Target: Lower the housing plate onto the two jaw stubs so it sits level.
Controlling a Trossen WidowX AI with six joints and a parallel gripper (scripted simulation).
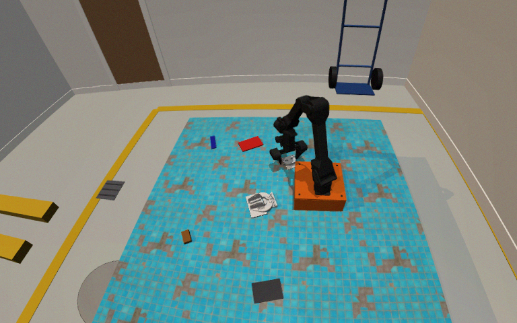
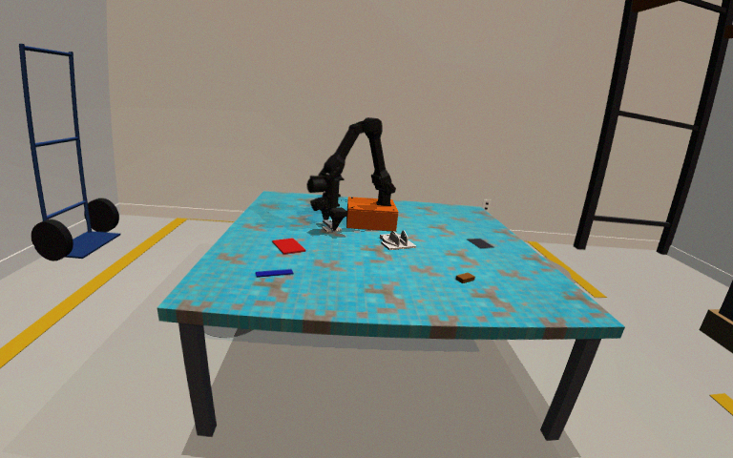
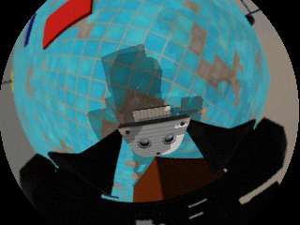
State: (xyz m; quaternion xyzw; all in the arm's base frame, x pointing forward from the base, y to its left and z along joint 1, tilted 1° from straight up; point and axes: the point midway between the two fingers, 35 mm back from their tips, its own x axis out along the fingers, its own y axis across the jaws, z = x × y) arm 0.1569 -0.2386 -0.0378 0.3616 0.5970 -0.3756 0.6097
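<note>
While the housing plate (image 1: 288,160) (image 2: 327,226) (image 3: 159,139) sits between its parted fingers, my hand (image 1: 288,157) (image 2: 332,226) (image 3: 153,127) is released.
From here I see the white base with the two upright jaws (image 1: 260,203) (image 2: 397,240) well apart from the hand, on the bench (image 1: 228,266) (image 2: 345,301) (image 3: 61,94).

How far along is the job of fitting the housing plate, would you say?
The two jaws already stand on their white base. In hand: the open pincer straddles the housing plate, not yet gripping it. Left: grip, lift, lower it level onto the jaws, then withdraw.
</note>
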